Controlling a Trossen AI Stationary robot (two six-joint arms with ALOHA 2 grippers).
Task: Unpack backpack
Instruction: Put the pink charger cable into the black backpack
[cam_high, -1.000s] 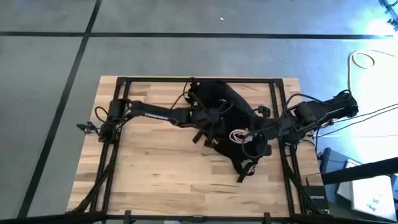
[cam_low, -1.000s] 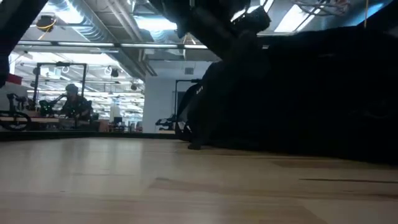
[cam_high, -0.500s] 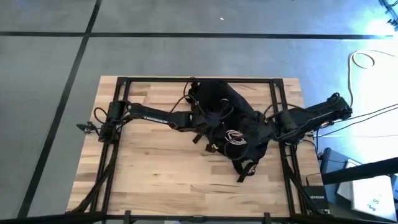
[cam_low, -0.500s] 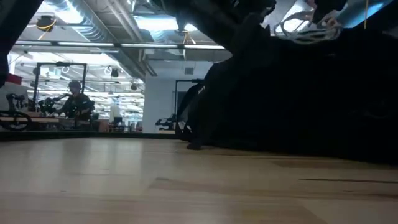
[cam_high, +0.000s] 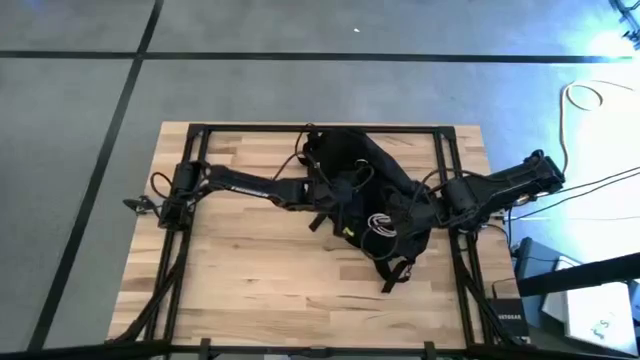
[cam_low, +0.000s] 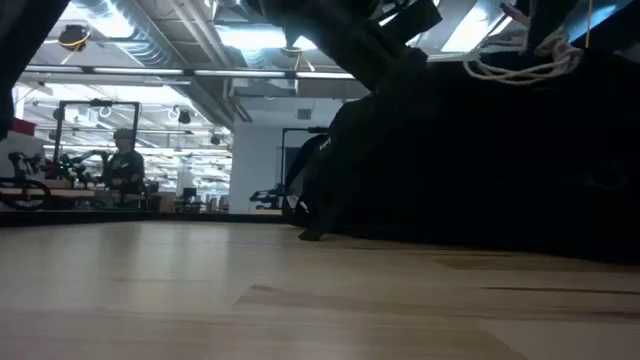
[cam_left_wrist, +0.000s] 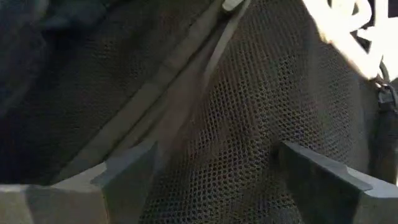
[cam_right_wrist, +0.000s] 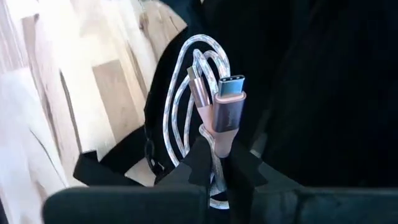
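Note:
The black backpack (cam_high: 360, 165) lies on the wooden table right of centre and fills the right of the low view (cam_low: 480, 160). My right gripper (cam_right_wrist: 216, 163) is over the backpack's near part (cam_high: 392, 222), shut on a coiled white cable (cam_high: 378, 226) with a USB-C plug (cam_right_wrist: 230, 99). The coil shows above the backpack in the low view (cam_low: 520, 62). My left gripper (cam_left_wrist: 217, 180) stands open at the backpack's left side (cam_high: 325, 195), its fingers close over a mesh panel (cam_left_wrist: 261, 112). My left gripper's open fingers (cam_left_wrist: 124, 177) stand right against the backpack's mesh; I cannot tell whether they touch it. My right gripper pinches the cable between its two fingers just behind the plug's pinkish sleeve (cam_right_wrist: 219, 134). The plug stands up past the fingertips and the white loops (cam_right_wrist: 186, 93) hang beside them, lifted off the backpack.
Black straps (cam_high: 395, 272) trail from the backpack toward the near edge. A black frame rail (cam_high: 250, 128) runs round the tabletop. Bare wood (cam_high: 250, 270) lies to the left and near side. A person (cam_low: 122, 165) sits far back in the room.
My right gripper has come down toward the backpack with the white cable. The coil, at the top edge of the low view a few seconds ago, now hangs lower, just above the backpack. The right arm has moved a little left, farther in over the table. My left gripper has stayed at the backpack.

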